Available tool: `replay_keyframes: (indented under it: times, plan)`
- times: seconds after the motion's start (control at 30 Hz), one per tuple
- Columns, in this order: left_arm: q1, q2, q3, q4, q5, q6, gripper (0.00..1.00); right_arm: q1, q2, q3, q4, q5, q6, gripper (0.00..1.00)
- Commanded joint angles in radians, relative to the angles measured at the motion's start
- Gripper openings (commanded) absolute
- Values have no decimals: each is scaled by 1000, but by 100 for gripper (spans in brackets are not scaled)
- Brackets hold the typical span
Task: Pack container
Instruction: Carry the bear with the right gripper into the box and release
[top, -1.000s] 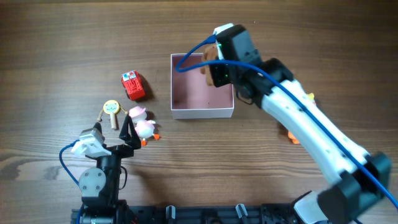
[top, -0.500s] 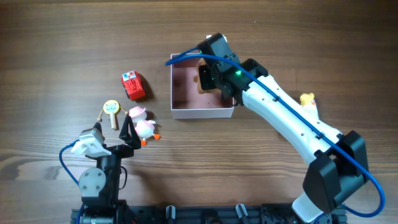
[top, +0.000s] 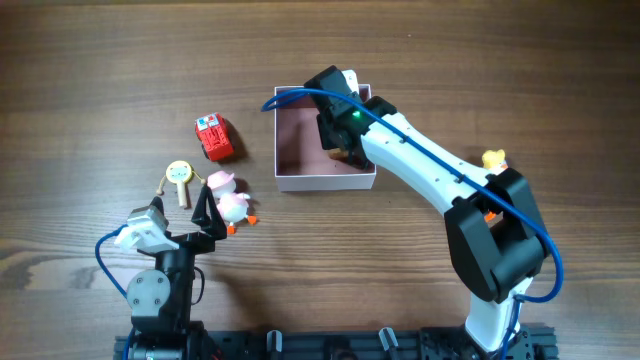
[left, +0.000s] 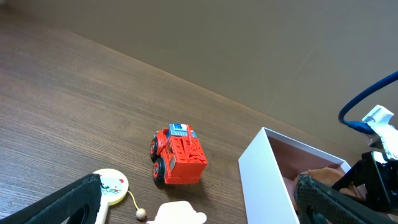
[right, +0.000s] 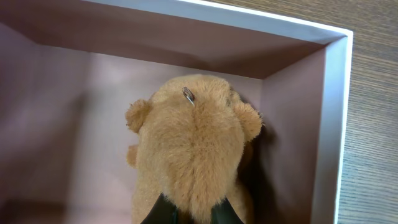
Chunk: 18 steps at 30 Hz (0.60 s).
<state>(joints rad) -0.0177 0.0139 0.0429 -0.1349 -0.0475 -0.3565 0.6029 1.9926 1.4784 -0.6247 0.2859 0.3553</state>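
Observation:
The container (top: 300, 150) is a square white box with a pale pink inside, at the table's middle; it also shows in the left wrist view (left: 264, 177) and the right wrist view (right: 329, 124). My right gripper (top: 340, 140) is inside the container, shut on a brown teddy bear (right: 189, 146) near its right wall. My left gripper (top: 205, 225) is open and empty at the front left, beside a white and pink duck toy (top: 232, 203). A red toy truck (top: 214, 137) lies left of the container, also seen in the left wrist view (left: 179, 155).
A round yellow rattle drum (top: 178, 175) lies left of the duck toy. A small yellow toy (top: 494, 159) and an orange piece (top: 490, 212) sit right of the container, partly behind the right arm.
My right gripper has moved left and down into the container with the teddy bear. The left arm has not moved.

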Motion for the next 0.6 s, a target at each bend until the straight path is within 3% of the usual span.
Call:
replay_keyframes:
  times: [0.0,0.57]
  plan:
    - [-5,-6,-8,3,-10,15,100,-25,-5,19,4,40,14,4]
    - [-5,-6,-8,3,-10,15,100,-53,-5,19,61,9,-121,4]
